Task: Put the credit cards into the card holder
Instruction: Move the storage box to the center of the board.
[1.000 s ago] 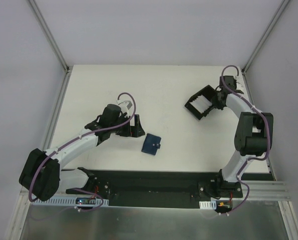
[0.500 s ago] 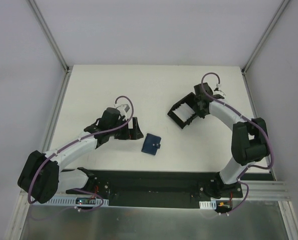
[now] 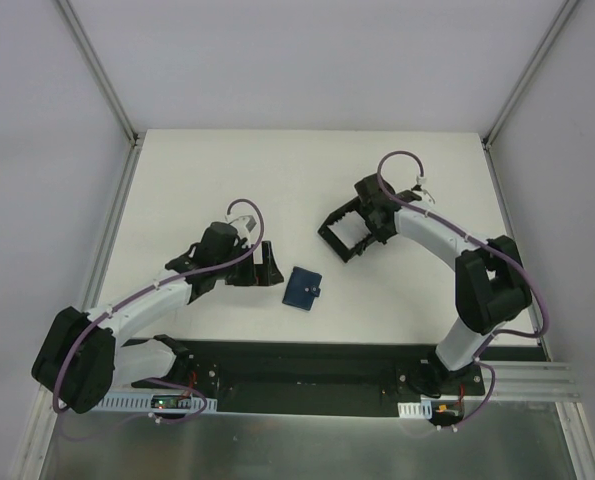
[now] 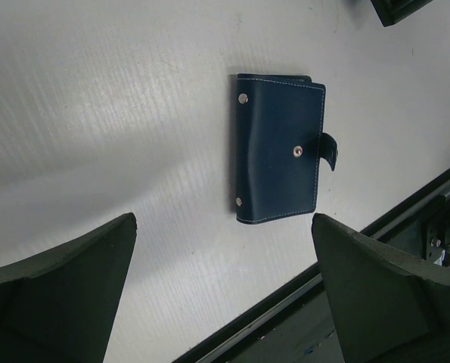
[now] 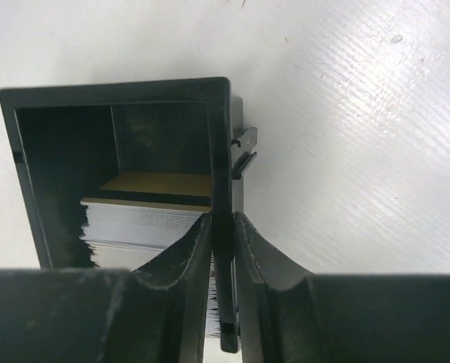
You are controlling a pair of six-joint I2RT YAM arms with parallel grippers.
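White tabletop (image 3: 227, 170), pale panels behind: the left jaws stand spread wide just left of the navy card holder (image 4: 281, 147), which lies folded shut. Up and right of the card holder, the right jaws pinch one thin wall of a black tray (image 5: 115, 91) holding the stacked credit cards (image 5: 145, 219). Such a narrow grip could slip, tipping the tray and scattering the cards.

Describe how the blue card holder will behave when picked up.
The card holder lies flat and thin on the table, so it will probably be awkward to get under. Its stitched cover shows a slight ripple, so it likely bends rather than stays stiff. The snap tab sticks out loose, so it may flop open when lifted.
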